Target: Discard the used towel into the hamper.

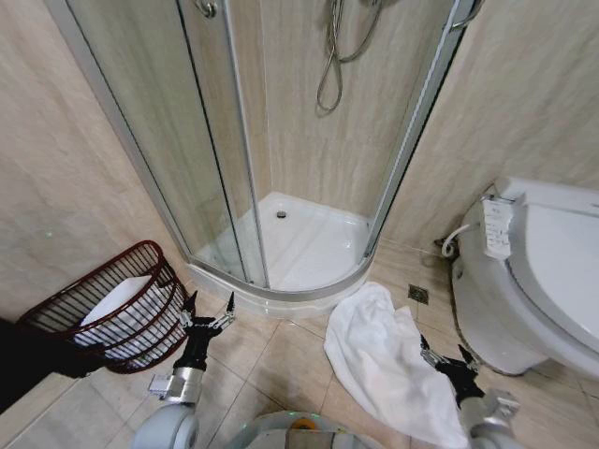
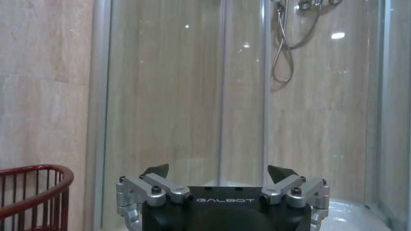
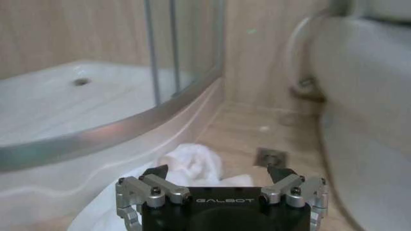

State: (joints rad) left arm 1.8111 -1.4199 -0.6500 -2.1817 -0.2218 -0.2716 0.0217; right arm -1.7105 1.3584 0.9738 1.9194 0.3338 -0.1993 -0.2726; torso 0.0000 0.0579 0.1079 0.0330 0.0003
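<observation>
A: Beige tile covers the floor (image 1: 271, 360) and walls; a curved glass shower enclosure (image 1: 234, 159) fills the corner, and one white toilet (image 1: 533, 281) stands at the right.

B: Where's the towel?

A: One white towel (image 1: 384, 360), crumpled and soft, lies on the floor between the shower base and the toilet, beside a small square floor drain (image 1: 418, 294).

B: And the hamper?

A: One hamper (image 1: 112, 309), round dark-red wire, sits at the left wall with something white inside.

B: The grippers?

A: Left gripper (image 1: 208, 313) hangs just beside the hamper, fingers apart. Right gripper (image 1: 446, 357) hovers at the towel's right edge, fingers apart too.
</observation>
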